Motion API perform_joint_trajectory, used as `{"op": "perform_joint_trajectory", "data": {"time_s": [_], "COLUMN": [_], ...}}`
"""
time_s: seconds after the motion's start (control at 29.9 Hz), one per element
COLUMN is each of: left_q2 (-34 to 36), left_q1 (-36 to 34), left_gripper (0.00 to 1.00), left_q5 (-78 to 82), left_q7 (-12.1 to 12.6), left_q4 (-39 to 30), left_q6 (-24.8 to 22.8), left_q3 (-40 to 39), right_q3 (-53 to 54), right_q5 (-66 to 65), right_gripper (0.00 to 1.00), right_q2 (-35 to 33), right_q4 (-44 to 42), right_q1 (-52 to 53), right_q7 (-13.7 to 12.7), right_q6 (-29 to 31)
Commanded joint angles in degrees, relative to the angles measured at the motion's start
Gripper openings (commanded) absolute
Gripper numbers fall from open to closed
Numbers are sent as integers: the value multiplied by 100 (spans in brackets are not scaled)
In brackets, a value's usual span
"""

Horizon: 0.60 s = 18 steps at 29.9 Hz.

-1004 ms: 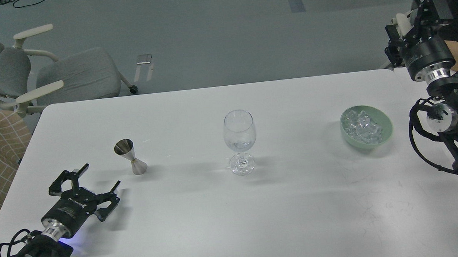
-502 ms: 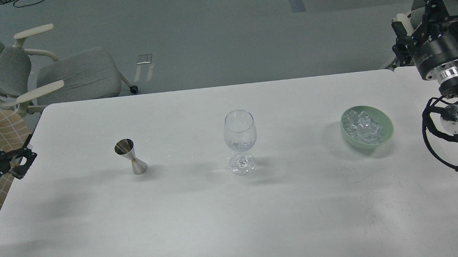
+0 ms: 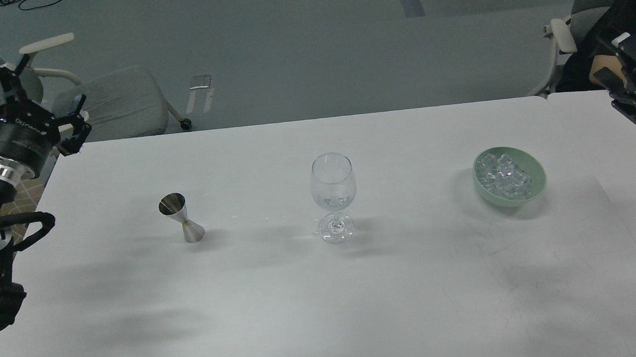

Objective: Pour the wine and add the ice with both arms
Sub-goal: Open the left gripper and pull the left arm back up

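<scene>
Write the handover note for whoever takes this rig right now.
Left gripper: open, empty, raised over the table's far left corner.
Right gripper: at the right edge, state unclear.
Jigger stands left of the wine glass; ice sits in the green bowl on the right.
Done: glass seems to hold a little clear liquid.
Left: no ice visible in the glass.

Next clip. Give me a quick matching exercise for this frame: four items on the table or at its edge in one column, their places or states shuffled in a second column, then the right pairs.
Items
1. jigger
2. wine glass
3. green bowl
4. left gripper

Places or states
A. holds ice
B. middle of the table
C. open, raised at the far left edge
D. upright, left of the glass

Pairs: 1-D, 2-B, 3-A, 4-C
</scene>
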Motion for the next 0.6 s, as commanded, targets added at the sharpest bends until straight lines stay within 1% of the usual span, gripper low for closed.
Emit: {"op": "perform_joint_trajectory", "data": {"time_s": [0.0,0.03,0.1,0.3,0.37,0.43,0.5,0.57], "left_q2": [-478,-541,-673,-981,-990,-990,-990,-990], "left_q1": [-277,-286,-295,-313,-313,-295,-260,-260], "left_gripper": [98,98,98,98,98,98,98,98], "left_q5": [42,42,33,33,33,33,33,33], "left_q7": [-321,-322,-313,-234,-234,-234,-225,-225], "left_q4": [-4,-4,-30,-48,-57,-65,-92,-92], "left_q6": [222,240,240,275,284,284,267,249], "left_q3": [233,259,338,356,356,356,365,382], "right_q3": [-1,-1,-9,-27,-27,-27,-36,-36], "right_q5": [-1097,-1328,-2292,-4139,-4449,-4888,-5406,-5566], "right_gripper": [100,100,100,100,100,100,100,100], "right_q2": [-314,-341,-350,-254,-201,36,377,598], "right_q4": [226,262,341,333,306,210,-157,-370], "right_q1": [-327,-389,-547,-749,-811,-820,-786,-768], "right_q7": [30,31,31,13,13,13,13,13], "right_q6": [-349,-429,-823,-1510,-1581,-1590,-1590,-1590]}}
